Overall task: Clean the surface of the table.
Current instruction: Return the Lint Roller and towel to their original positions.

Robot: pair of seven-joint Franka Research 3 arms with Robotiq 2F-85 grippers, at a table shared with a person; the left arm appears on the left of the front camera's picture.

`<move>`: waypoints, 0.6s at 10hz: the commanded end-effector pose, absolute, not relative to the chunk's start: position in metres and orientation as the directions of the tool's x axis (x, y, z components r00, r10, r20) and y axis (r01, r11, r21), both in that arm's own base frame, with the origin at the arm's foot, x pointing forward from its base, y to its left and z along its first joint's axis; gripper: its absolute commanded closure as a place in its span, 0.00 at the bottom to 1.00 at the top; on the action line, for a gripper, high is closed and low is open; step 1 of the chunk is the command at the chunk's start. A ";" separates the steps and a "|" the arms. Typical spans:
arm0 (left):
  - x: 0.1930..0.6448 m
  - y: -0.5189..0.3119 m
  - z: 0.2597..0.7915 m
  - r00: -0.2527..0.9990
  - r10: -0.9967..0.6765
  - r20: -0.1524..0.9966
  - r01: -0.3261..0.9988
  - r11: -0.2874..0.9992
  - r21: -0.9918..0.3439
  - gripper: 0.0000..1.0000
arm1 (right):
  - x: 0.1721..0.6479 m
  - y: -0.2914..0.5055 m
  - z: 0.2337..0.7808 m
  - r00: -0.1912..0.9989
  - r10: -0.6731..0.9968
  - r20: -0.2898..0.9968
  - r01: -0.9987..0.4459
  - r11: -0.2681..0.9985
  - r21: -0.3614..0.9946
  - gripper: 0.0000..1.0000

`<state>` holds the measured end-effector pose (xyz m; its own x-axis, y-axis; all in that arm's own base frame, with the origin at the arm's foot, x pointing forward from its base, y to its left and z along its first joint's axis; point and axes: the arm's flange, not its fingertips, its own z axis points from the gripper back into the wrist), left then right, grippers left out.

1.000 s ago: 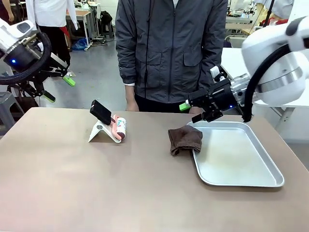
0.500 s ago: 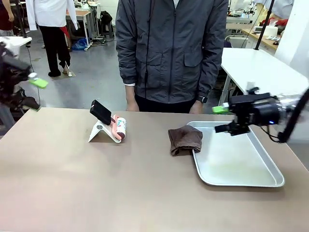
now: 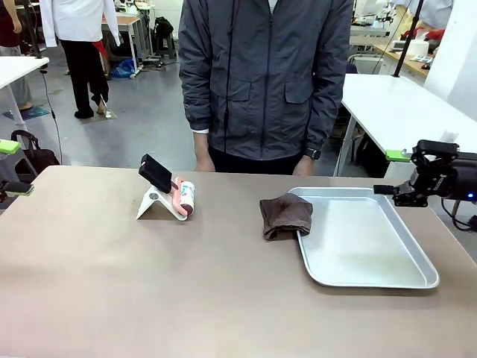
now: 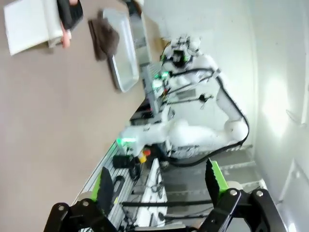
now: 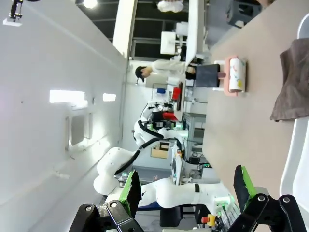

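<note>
Robotics lab, white workbenches (image 3: 387, 97), cluttered equipment desks (image 3: 130, 26) behind

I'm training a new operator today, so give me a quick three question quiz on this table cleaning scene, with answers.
1. True or false: the brown cloth lies wholly inside the silver tray.
2. What stands left of the cloth: A) a lint roller on a white stand, B) a mug, C) a sponge?
3. Is the right gripper open or shut?

Key
1. False; it lies on the table, overlapping the tray's left rim.
2. A.
3. Open, holding nothing, beside the tray's far right corner.
</note>
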<state>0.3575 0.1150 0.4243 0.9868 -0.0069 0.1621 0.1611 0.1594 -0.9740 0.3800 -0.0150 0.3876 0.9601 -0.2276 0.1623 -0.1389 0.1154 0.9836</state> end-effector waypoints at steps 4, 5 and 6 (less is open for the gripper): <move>0.350 0.109 0.431 0.982 -0.064 0.179 0.188 0.196 -0.962 0.00 | 0.378 -0.012 0.394 0.965 -0.212 0.157 -0.135 0.112 0.984 0.00; 0.350 0.109 0.431 0.982 -0.064 0.179 0.188 0.196 -0.962 0.00 | 0.378 -0.012 0.394 0.965 -0.212 0.157 -0.135 0.112 0.984 0.00; 0.350 0.109 0.431 0.982 -0.064 0.179 0.188 0.196 -0.962 0.00 | 0.378 -0.012 0.394 0.965 -0.212 0.157 -0.135 0.112 0.984 0.00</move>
